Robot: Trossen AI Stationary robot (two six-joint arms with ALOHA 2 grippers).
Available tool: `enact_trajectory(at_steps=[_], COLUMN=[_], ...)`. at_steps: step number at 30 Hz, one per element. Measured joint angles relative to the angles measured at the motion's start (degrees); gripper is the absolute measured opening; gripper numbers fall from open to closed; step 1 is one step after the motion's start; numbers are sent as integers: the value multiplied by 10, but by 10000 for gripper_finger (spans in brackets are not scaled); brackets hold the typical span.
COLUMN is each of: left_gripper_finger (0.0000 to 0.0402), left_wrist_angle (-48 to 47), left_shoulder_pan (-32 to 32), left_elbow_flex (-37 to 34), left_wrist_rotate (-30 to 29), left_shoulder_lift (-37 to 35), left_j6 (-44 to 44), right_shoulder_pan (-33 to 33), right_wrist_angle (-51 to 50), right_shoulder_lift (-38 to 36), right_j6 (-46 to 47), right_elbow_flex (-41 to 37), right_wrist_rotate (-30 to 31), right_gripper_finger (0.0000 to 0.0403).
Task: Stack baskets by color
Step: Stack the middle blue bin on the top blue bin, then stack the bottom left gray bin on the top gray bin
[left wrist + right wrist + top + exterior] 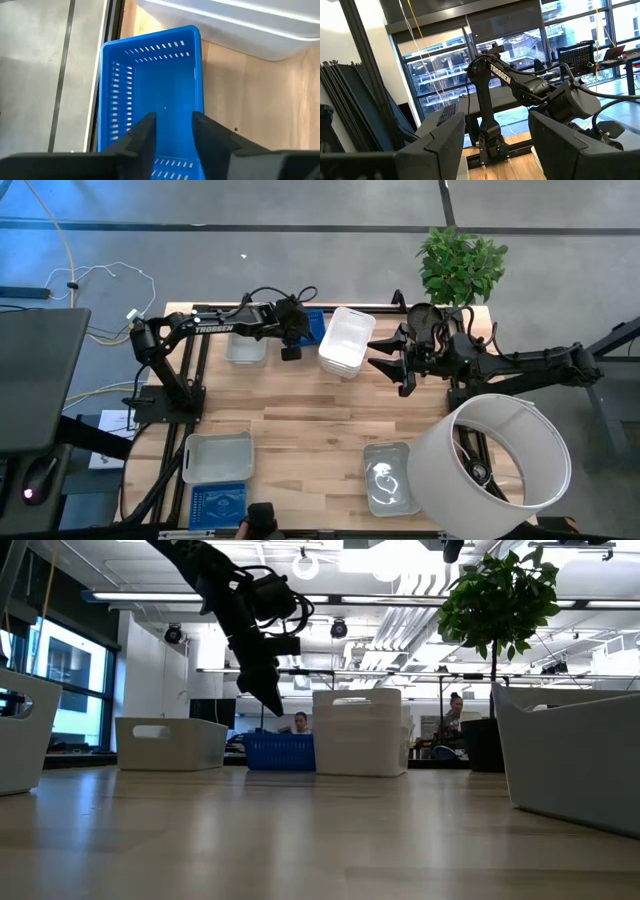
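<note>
- Left wrist view: blue basket perforated with slot rows, rectangular, rounded corners, empty, at table's far edge beside white basket stack.
- left gripper above blue basket, fingers parted, nothing held.
- right gripper raised beside white stack, jaws wide, empty.
- translucent grey baskets at near side.

The left arm is reaching across the far side with its left gripper pointing downward, fingers parted, while the right gripper is hovering raised, fingers spread wide, pointing toward it.
</note>
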Motion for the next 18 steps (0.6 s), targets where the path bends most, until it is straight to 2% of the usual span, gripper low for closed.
enact_trajectory(at_steps=[6, 13, 18], left_gripper_finger=[174, 204, 203], left_wrist_angle=[-3, -7, -13], left_shoulder_pan=[0, 0, 0], left_elbow_flex=[0, 0, 0], left_wrist_rotate=[0, 4, 77], left_shoulder_lift=[-12, -90, -175], left_j6=[-23, -52, -164], right_shoulder_pan=[0, 0, 0], right_wrist_angle=[0, 0, 0], right_shoulder_lift=[0, 0, 0], right_j6=[0, 0, -6], right_elbow_flex=[0, 0, 0], right_wrist_rotate=[0, 0, 0], right_gripper_finger=[209, 209, 209])
